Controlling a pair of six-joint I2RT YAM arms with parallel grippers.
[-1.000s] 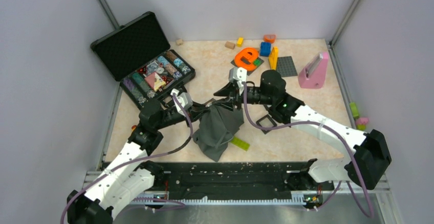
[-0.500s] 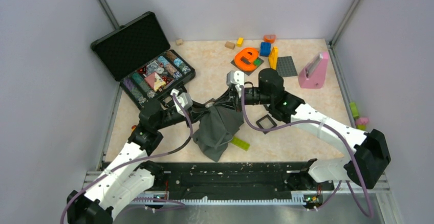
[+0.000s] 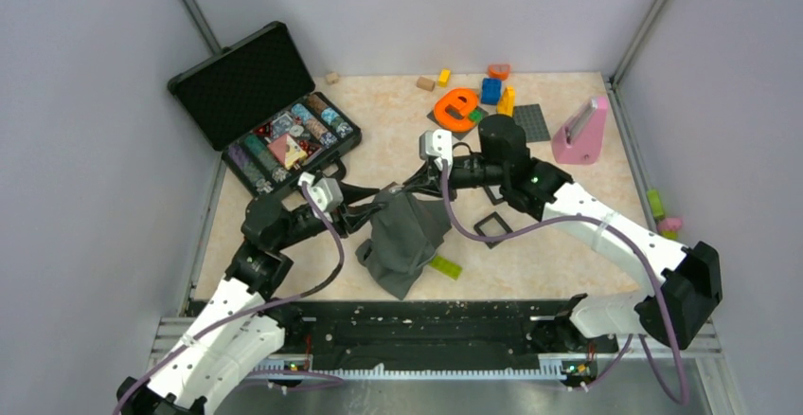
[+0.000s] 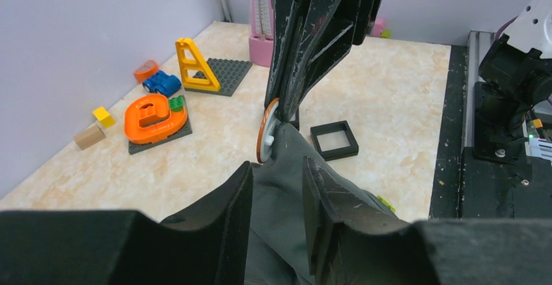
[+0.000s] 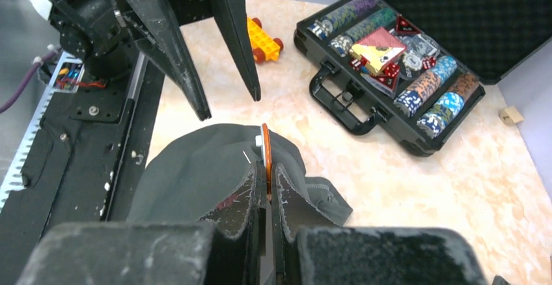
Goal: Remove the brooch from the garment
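Observation:
The dark grey garment [image 3: 405, 238] lies bunched near the front middle of the table, with one peak pulled up. The brooch [image 5: 265, 143] is a thin orange disc with a white back [image 4: 265, 131], and it sits at that peak. My right gripper [image 5: 267, 171] is shut on the brooch, its dark fingers [image 4: 301, 57] pinching it from the side. My left gripper [image 4: 276, 168] is open, its jaws empty and just clear of the garment. From above, the left gripper [image 3: 365, 215] is just left of the cloth and the right gripper [image 3: 403, 190] is at its upper edge.
An open black case [image 3: 275, 121] of poker chips stands at the back left. An orange letter toy [image 3: 456, 109], coloured bricks and a pink stand [image 3: 579, 133] are at the back. A black square frame [image 3: 492, 226] and a green brick [image 3: 443, 265] lie beside the garment.
My right gripper has shut on the brooch. My left gripper has opened off the cloth, and its arm has drawn back a little to the left.

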